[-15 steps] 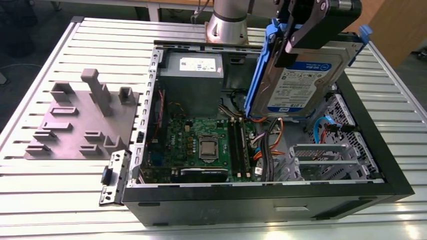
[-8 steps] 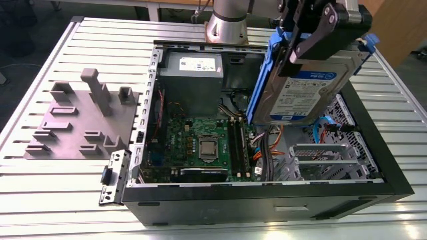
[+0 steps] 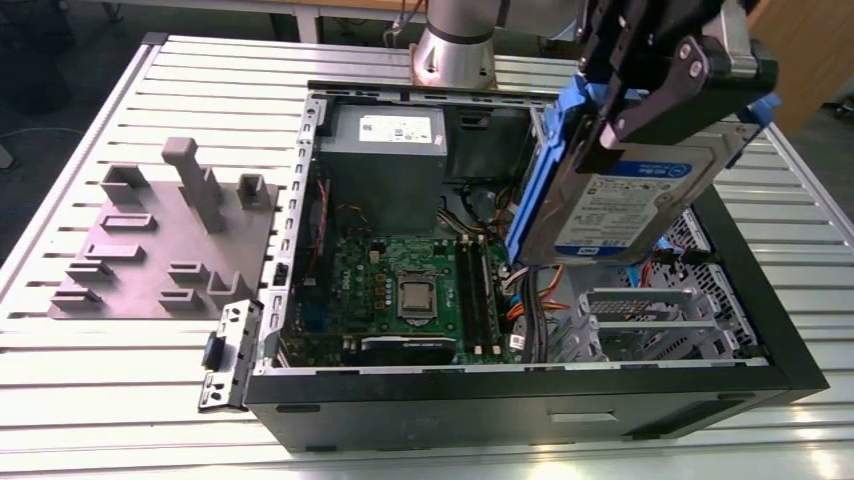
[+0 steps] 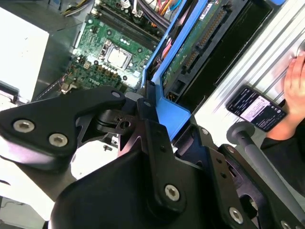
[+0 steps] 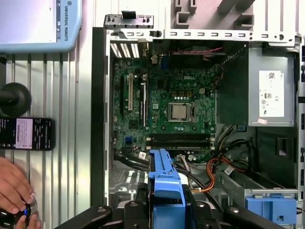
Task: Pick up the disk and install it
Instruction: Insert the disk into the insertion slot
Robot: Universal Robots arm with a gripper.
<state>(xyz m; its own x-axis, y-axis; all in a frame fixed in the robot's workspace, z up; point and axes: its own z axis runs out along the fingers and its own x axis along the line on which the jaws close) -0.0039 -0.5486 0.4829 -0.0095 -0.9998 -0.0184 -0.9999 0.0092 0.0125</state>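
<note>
Your one end effector (image 3: 638,105) had clamped shut on the one disk (image 3: 617,200), holding it tilted above the open computer case (image 3: 747,345), with one slotted tray (image 3: 160,240) on the surface (image 3: 80,390) beside and one hand (image 5: 13,186) nearby.

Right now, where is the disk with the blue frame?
The disk is up in the air, held by the end effector, on the exterior view's right. It hangs tilted over the open computer case, above the green motherboard and cables.
</note>
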